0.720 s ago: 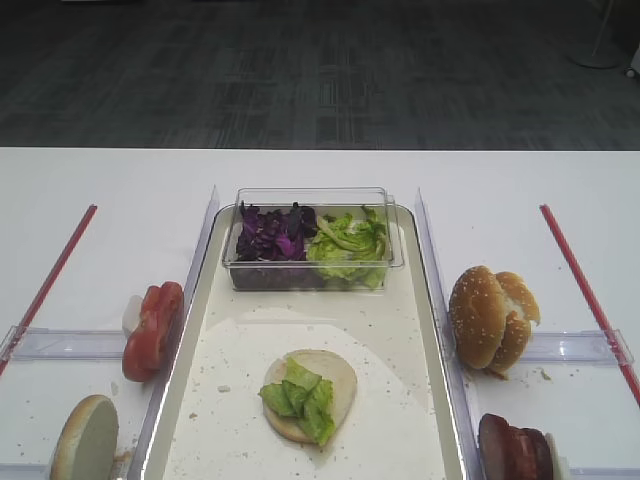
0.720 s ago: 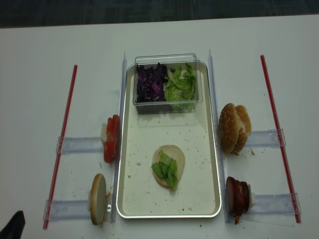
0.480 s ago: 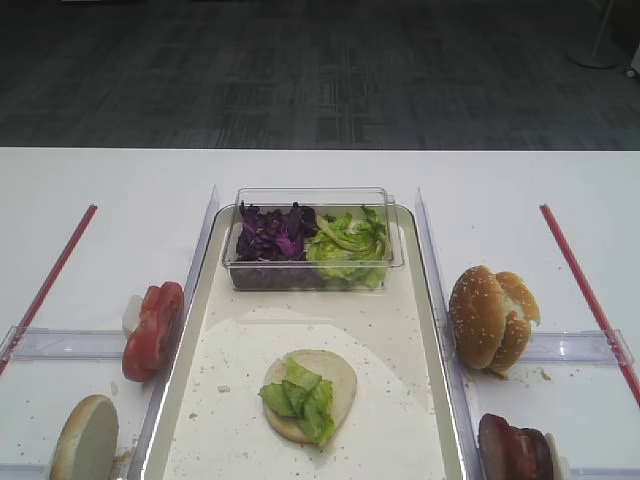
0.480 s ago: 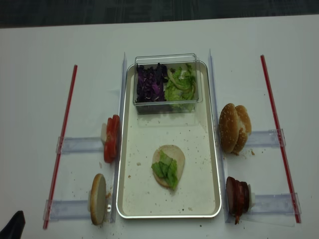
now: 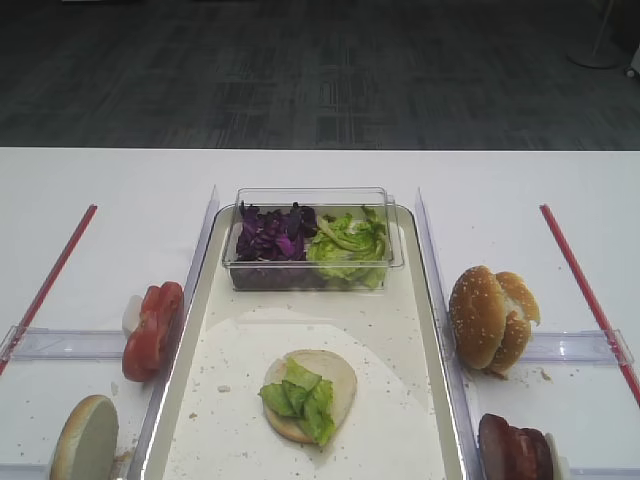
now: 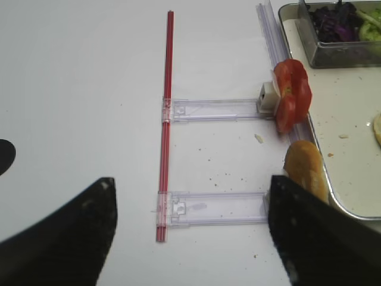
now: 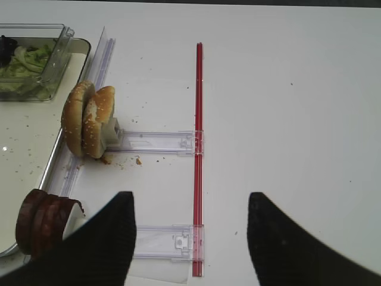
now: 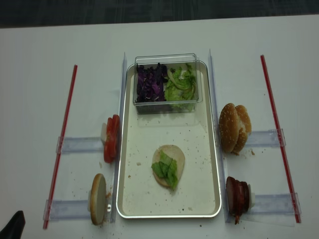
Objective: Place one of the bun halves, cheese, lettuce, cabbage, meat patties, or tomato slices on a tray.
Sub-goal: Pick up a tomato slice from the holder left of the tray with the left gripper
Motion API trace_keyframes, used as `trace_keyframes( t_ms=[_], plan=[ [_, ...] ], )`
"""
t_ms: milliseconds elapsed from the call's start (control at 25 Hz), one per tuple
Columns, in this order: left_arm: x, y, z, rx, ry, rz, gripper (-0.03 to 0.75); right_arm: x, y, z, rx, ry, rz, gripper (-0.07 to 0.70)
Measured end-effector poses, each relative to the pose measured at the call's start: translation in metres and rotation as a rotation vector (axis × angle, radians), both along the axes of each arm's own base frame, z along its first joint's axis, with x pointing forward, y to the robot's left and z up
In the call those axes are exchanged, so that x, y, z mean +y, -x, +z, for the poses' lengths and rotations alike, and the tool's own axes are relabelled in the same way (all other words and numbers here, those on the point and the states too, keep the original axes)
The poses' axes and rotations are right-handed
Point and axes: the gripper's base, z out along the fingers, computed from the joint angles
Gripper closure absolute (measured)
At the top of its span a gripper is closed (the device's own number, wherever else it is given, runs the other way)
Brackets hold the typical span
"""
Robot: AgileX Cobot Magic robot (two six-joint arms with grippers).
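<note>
Left fingers [image 6: 190,238]: spread wide, nothing held, above bare desk [image 6: 83,77].
Right fingers [image 7: 190,238]: apart, empty too.
Change: nothing has shifted since the earlier frames.
Tomato slices [image 6: 292,94]: glossy red, upright on edge just left of the tray [image 8: 212,164].
On tray: pale bun half [image 8: 172,155] topped with lettuce [image 8: 166,170].
Room: open desk beyond the red strips [image 8: 62,134].
</note>
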Motion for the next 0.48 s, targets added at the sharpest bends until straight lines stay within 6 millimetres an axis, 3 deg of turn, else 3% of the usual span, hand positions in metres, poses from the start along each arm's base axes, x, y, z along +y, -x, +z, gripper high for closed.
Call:
trace_keyframes(
  t_ms=[480],
  plan=[
    [0.0000,0.0000,0.0000,0.000,0.000,0.000,0.225,0.0000,0.0000,0.0000,0.000,0.000,0.000,0.186]
  ],
)
